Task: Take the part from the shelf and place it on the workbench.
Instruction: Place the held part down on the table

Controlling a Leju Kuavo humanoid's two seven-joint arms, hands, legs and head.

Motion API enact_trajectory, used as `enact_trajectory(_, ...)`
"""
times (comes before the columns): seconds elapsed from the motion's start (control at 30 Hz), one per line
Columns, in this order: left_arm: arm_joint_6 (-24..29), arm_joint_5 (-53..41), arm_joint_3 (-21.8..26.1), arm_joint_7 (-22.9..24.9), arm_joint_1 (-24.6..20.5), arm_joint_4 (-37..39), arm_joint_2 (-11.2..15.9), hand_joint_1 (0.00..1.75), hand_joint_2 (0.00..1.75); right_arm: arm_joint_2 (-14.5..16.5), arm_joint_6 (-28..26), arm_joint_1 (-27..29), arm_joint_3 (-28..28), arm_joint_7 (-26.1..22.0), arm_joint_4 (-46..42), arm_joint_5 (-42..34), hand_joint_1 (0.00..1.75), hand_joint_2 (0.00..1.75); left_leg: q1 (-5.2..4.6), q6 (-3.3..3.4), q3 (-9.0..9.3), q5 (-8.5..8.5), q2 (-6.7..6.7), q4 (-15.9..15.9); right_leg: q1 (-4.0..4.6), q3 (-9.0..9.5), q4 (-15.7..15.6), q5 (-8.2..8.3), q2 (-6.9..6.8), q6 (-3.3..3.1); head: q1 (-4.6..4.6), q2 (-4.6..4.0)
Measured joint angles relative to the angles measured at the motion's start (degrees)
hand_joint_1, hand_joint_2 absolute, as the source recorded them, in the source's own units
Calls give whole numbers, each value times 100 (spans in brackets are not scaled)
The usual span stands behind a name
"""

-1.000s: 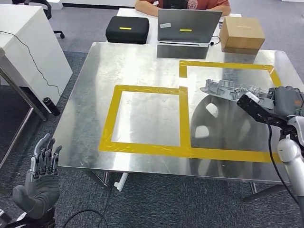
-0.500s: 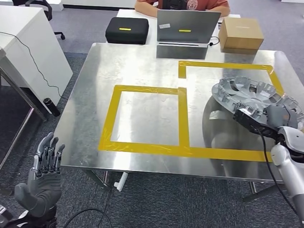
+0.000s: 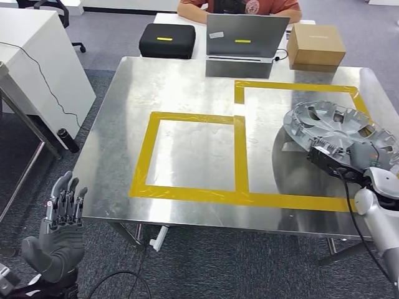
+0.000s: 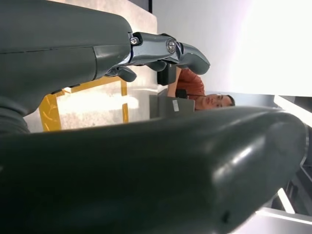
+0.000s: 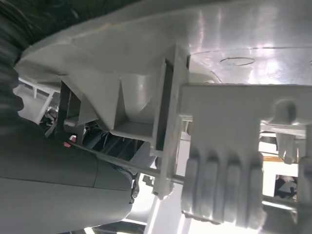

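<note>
A grey wheel cover [image 3: 336, 129] is being held at its near edge by the right robot hand [image 3: 360, 156], over the desk [image 3: 188, 87] inside the right taped square; whether it is touching is unclear. The left robot hand [image 3: 58, 233] is being kept open, empty.

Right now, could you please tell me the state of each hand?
Left hand: open, holding nothing.
Right hand: holding the wheel cover.
</note>
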Motion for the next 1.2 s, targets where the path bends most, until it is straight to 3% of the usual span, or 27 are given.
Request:
enact_trajectory(0.07, -1, 0, -1, 1, 0, -6, -10, 0, 0, 0, 29, -13, 4, -1, 38, 1, 16, 87, 0, 0, 1, 0, 0, 0, 0, 2, 0, 0, 0, 0, 1, 0)
enact_trajectory(0.1, -5, 1, -1, 1, 0, -7, -13, 0, 0, 0, 89, -27, 10, -10, 67, -3, 0, 44, 0, 0, 2, 0, 0, 0, 0, 2, 0, 0, 0, 0, 1, 0)
enact_trajectory(0.13, -14, 3, -1, 1, -1, -7, -14, 0, 0, 0, 188, -50, 23, -26, 114, -11, 0, 0, 0, 0, 3, 0, 0, 0, 0, 3, 0, 0, 0, 0, 1, 0)
enact_trajectory(0.27, -53, 21, -3, 0, -10, -7, -10, 0, 0, 1, 652, -235, 135, -124, 494, -65, 0, 0, 0, -1, 8, 2, -3, 0, 0, 7, 0, 0, -3, 1, 0, 0)
enact_trajectory(0.6, -6, 85, -1, 1, -10, -6, 11, 0, 0, 10, 1196, -416, 358, -151, 1047, -331, 0, 0, -3, -1, 11, 9, -16, 0, -2, 16, 0, 2, -18, 3, 0, 0)
enact_trajectory(1.2, 97, 131, 2, -55, -6, -4, 67, 0, 0, 9, 1400, -589, 650, -435, 1212, -580, 0, 0, 5, -1, 13, 9, -10, 0, 4, 11, 0, 4, -7, 5, 0, 0)
